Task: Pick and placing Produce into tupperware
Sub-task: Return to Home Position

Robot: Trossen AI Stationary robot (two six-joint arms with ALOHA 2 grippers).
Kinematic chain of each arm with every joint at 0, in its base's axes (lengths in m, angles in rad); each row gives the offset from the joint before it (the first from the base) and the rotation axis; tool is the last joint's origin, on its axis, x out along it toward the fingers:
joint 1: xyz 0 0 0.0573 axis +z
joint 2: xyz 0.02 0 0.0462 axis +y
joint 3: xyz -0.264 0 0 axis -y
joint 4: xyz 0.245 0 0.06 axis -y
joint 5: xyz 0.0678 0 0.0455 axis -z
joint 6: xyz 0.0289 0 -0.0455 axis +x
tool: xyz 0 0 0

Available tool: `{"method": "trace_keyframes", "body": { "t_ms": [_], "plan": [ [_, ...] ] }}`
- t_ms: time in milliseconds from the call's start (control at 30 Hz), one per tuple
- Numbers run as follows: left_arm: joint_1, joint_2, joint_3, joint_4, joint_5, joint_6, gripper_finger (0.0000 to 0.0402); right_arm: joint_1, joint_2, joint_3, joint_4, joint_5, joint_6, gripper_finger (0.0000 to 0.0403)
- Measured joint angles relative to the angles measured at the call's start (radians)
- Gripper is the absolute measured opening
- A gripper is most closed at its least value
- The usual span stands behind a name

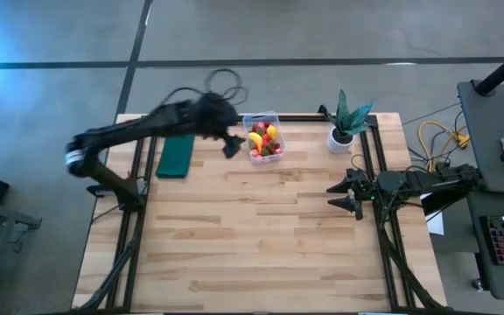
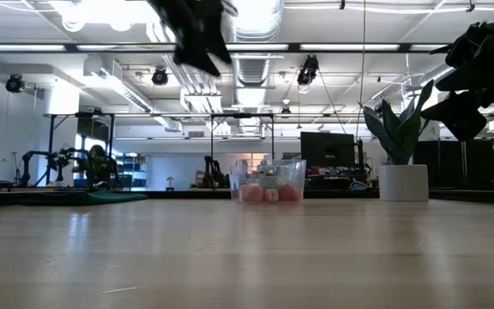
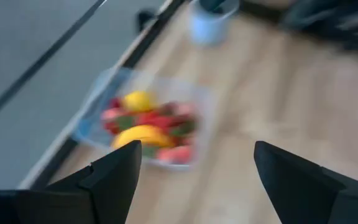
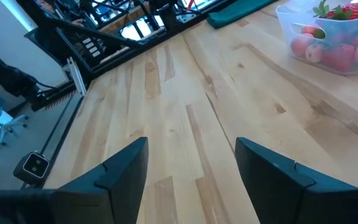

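While the left end effector (image 1: 231, 145) hangs above the bench (image 1: 261, 236), just beside the tupperware (image 1: 258, 117), its jaws stand spread and hold nothing. The right end effector (image 1: 346, 194), likewise spread and empty, waits near the bench's right edge. The produce (image 1: 265, 140) (red fruits, a banana, a lemon) lies inside the tupperware.

light: bright, even | source: ceiling lamps (image 2: 101, 10) overhead | glare: blue, on floor (image 1: 24, 35) | shadows: faint on table (image 1: 261, 236)

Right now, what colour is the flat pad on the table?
The pad is dark green, best seen in the high view.
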Motion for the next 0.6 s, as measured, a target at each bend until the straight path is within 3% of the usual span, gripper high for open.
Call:
{"method": "trace_keyframes", "body": {
  "t_ms": [133,300,433,600],
  "plan": [
    [-0.142,-0.193,-0.120,0.155,0.030,-0.109,0.0297,0.000,0.000,0.000,0.000,0.000,0.000,0.0233],
    [-0.313,-0.354,-0.369,0.525,-0.060,-0.383,0.0297,0.000,0.000,0.000,0.000,0.000,0.000,0.0233],
    [-0.427,-0.413,-0.574,0.803,-0.120,-0.315,0.0297,0.000,0.000,0.000,0.000,0.000,0.000,0.0233],
    [-0.461,-0.471,-0.779,1.003,-0.188,-0.256,0.0297,0.000,0.000,0.000,0.000,0.000,0.000,0.0233]
  ]
}}
